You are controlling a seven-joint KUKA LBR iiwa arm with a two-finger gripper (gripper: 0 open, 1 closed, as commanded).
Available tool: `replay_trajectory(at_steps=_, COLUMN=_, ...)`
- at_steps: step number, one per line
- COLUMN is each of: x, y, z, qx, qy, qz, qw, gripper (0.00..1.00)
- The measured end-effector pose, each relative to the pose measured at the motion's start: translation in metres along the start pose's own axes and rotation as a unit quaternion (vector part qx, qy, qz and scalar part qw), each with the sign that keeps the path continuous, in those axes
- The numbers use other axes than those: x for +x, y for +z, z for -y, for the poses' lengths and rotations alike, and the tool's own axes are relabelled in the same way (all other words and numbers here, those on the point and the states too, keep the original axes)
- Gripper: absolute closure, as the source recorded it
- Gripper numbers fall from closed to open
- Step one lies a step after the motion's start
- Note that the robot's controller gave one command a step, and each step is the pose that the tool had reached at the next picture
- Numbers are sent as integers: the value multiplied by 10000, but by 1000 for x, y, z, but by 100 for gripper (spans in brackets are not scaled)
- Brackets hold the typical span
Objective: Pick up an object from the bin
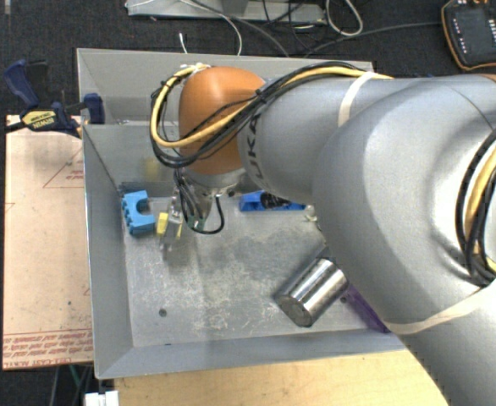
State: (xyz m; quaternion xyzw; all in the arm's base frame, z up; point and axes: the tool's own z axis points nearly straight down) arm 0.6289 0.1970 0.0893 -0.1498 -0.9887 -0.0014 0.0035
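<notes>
**Robot arm reaching down into the left part of a grey bin, next to a blue block**

A grey metal bin (106,260) is seen from above, with sloping walls and a scuffed floor. A few small things lie in it, well apart from each other. Near the left wall is a blue block (135,211) with notches along its edge. A small yellow piece (162,223) lies just beside the block's right side; whether the two touch cannot be told. Towards the middle of the back a flat blue bar (259,201) lies partly hidden under the arm. In the front right a shiny metal cylinder (310,291) lies on its side, at a slant. Just to its right a purple thing (366,310) shows from under the arm near the front wall; its shape cannot be made out.

The large grey arm (383,159) comes in from the right and covers most of the bin's right half. Its wrist carries a rounded orange cover (218,108), with yellow and black cables (165,117) looped around it. From the wrist the tool points down at the floor.

The claw (178,222) is low in the left part of the bin, right next to the yellow piece and near the blue block. Whether it is released or clenched cannot be told, and nothing can be seen gripped in it.
</notes>
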Motion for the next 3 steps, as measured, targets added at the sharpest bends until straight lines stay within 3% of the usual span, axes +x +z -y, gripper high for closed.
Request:
replay_trajectory(at_steps=1, x=-2, y=-36, z=-2, qx=-32, qy=-4, qz=47, qw=10000, gripper=100)
replay_trajectory(at_steps=3, x=-2, y=-94, z=-2, qx=-37, qy=-13, qz=52, qw=10000, gripper=100)
